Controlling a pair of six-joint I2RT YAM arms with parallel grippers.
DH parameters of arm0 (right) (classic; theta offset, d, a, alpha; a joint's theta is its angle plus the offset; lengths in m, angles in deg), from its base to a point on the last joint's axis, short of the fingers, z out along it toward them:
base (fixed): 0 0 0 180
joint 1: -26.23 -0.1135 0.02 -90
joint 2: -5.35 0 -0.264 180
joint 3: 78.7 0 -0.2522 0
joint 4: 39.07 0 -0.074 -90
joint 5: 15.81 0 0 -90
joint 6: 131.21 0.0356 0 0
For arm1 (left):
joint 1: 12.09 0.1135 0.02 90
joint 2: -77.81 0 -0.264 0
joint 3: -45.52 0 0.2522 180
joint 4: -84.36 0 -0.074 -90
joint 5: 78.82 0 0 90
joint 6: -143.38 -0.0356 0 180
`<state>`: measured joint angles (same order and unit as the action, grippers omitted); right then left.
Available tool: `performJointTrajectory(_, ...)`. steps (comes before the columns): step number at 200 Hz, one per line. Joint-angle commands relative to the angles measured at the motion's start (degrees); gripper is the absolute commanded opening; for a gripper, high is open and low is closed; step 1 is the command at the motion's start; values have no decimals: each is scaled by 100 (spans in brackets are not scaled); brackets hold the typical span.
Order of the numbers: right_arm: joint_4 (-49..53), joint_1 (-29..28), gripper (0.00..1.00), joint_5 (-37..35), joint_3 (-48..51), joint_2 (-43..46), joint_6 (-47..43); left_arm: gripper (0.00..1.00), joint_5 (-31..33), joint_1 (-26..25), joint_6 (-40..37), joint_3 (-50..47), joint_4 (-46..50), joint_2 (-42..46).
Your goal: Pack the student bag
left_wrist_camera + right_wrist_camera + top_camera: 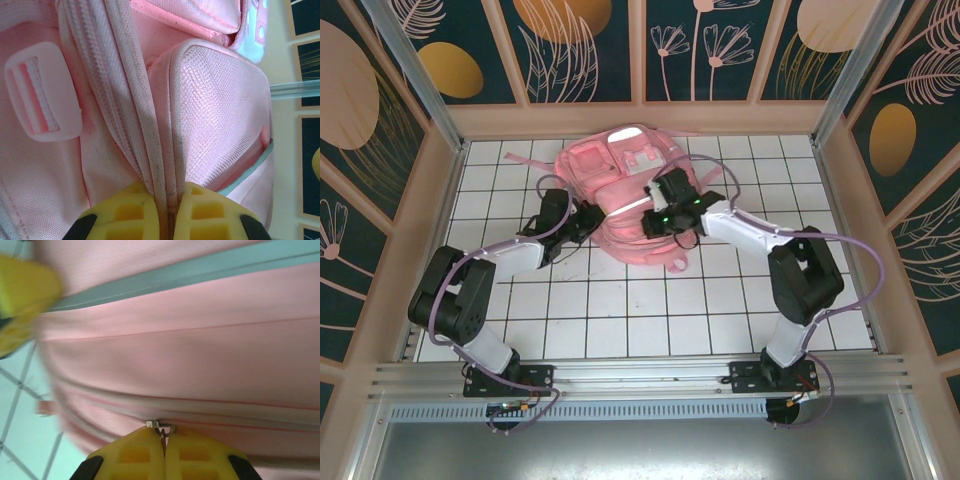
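The student bag [618, 185], a big pink backpack, lies at the back middle of the white tiled table. My left gripper [586, 220] is at its left side. In the left wrist view this gripper [169, 212] is shut, its yellow fingers [125, 212] pinching a pale zipper seam fold [160, 165] of the student bag [100, 150]. My right gripper [660, 207] reaches over the bag's middle. In the right wrist view it [164, 450] is shut on a small metal zipper pull [162, 429] against the pink fabric [190, 355].
A pink plastic buckle [42, 92] and a mesh side pocket [220, 110] lie beside the held seam. A blurred yellow shape [22, 295] sits at the upper left of the right wrist view. Bare tiles [640, 310] stretch in front of the bag, and framed walls [440, 190] close in the table.
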<state>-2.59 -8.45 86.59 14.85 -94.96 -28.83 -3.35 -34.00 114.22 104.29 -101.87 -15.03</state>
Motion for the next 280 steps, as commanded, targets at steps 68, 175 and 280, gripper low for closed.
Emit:
performJointTrajectory(68, 768, 966, 0, -3025, -506, -239, -584, 0, 467, 431, -1083, 359, 645, 138)
performJointTrajectory(175, -2415, -570, 0, 1427, 1359, 472, 572, 65, 282, 484, -1864, 2889, 1328, -1806)
performJointTrajectory(280, -3421, -786, 0, 1287, 457, -324, 1406, 99, 395, 514, -340, -152, 986, 1258)
